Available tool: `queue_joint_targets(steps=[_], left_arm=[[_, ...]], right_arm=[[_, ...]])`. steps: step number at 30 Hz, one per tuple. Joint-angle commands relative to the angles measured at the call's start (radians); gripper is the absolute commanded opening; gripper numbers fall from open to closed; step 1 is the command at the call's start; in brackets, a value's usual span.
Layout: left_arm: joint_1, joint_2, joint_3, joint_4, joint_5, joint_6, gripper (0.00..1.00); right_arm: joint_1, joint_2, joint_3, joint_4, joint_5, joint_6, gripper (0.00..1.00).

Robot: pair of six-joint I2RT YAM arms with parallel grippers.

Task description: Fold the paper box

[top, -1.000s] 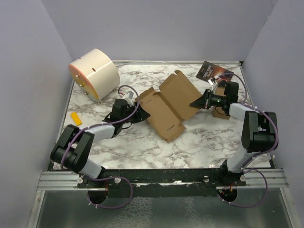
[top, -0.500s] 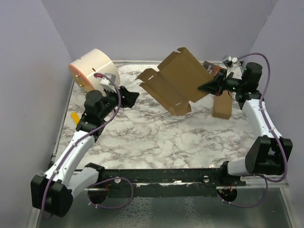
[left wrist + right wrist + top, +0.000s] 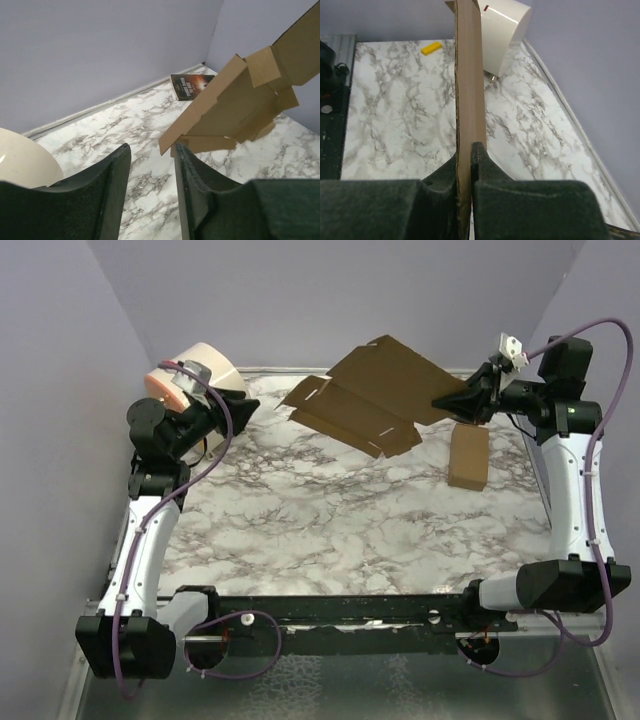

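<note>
As the right jaws pinch it, the paper box [image 3: 380,390] hangs.

White arm links [image 3: 146,540], bulky black joints [image 3: 562,585] (thin purple cables [image 3: 590,324] trailing alongside)

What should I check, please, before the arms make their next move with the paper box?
1. Right gripper shut on the paper box edge: ok.
2. Paper box lifted off the table: ok.
3. Left gripper open and empty: ok.
4. Left gripper touching the paper box: not ok, apart from it.
5. Paper box folded shut: not ok, flaps open.
6. Grip firm enough: cannot tell.
</note>
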State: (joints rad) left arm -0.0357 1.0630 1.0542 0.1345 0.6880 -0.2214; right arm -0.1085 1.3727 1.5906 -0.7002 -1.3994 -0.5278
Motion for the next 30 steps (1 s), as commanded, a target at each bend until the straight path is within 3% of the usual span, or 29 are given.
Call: queue_joint_targets(steps=[1, 4, 8, 11, 15, 19, 24, 30], left_arm=[[0.017, -0.045, -0.151, 0.128, 0.142, -0.119, 0.41], [0.017, -0.081, -0.297, 0.276, 0.114, -0.192, 0.4], [0.006, -0.087, -0.475, 0.592, 0.084, -0.366, 0.39], [-0.037, -0.094, -0.52, 0.574, -0.016, -0.318, 0.4], [-0.122, -0.081, -0.575, 0.58, -0.192, -0.288, 0.41], [-0.199, -0.019, -0.617, 0.639, -0.275, -0.248, 0.41], [-0.224, 0.049, -0.678, 0.752, -0.284, -0.239, 0.41], [-0.247, 0.08, -0.703, 0.769, -0.283, -0.231, 0.41]], right_arm=[[0.0, -0.006, 0.103, -0.39, 0.112, -0.402, 0.01], [0.0, -0.024, 0.071, -0.455, 0.218, -0.559, 0.01], [0.001, 0.002, 0.084, -0.599, 0.291, -0.748, 0.01], [0.005, 0.04, 0.101, -0.681, 0.324, -0.794, 0.01], [0.02, 0.021, -0.014, -0.57, 0.393, -0.753, 0.01], [0.041, 0.009, -0.12, -0.496, 0.429, -0.747, 0.01], [0.057, -0.011, -0.212, -0.505, 0.427, -0.835, 0.01], [0.061, -0.042, -0.291, -0.498, 0.437, -0.86, 0.01]])
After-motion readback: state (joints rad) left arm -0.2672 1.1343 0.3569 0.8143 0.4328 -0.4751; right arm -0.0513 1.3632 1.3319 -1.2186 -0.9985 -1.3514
